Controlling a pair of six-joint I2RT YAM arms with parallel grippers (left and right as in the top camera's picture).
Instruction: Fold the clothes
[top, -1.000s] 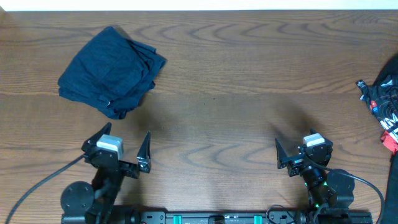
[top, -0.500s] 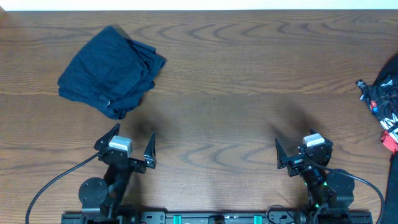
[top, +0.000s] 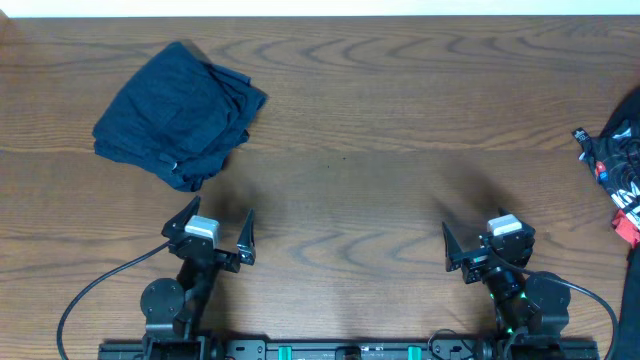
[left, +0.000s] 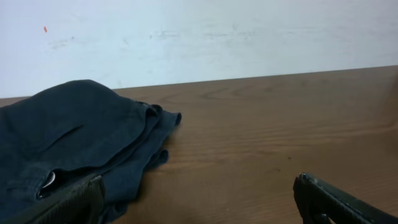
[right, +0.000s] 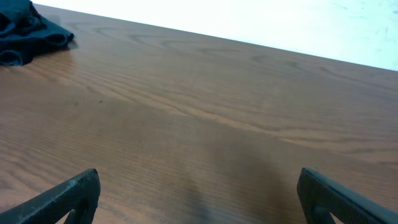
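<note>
A folded pile of dark navy shorts (top: 180, 112) lies at the far left of the wooden table (top: 400, 130). It also shows at the left of the left wrist view (left: 74, 146) and at the top left corner of the right wrist view (right: 28, 28). My left gripper (top: 212, 226) is open and empty near the table's front edge, a short way in front of the pile. My right gripper (top: 472, 238) is open and empty over bare wood at the front right.
A black garment with red and white print (top: 618, 170) lies at the table's right edge. A white wall (left: 199, 37) runs behind the table's far edge.
My left arm has shifted a little to the right and down, gripper still open. The right arm and the shorts have not moved.
</note>
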